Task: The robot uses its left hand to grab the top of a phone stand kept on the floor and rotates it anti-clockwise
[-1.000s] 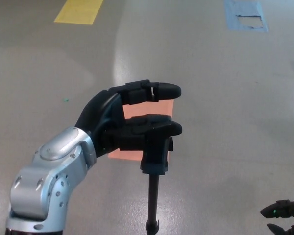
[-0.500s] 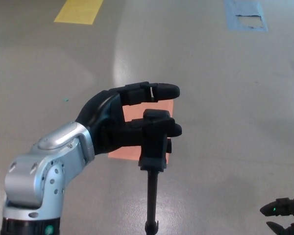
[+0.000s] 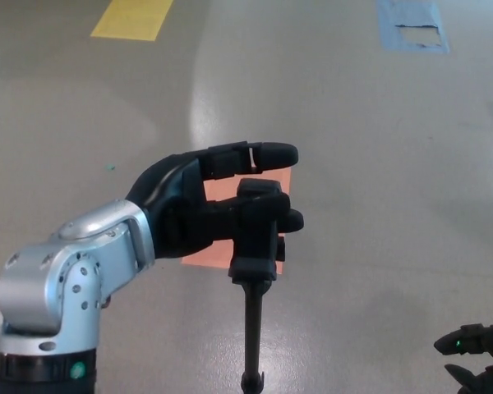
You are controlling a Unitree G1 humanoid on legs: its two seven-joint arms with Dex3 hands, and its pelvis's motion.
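Left hand (image 3: 222, 197) reaches in from 9 o'clock, fingers (image 3: 267, 154) wrapped around the head of the upright phone stand (image 3: 255, 246), pole axis vertical at frame centre above the floor (image 3: 378, 164).

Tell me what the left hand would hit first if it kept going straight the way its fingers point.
Nothing, it seems: the left hand, shut on the phone stand, points toward picture right, where only bare floor shows. Depth is hard to judge.
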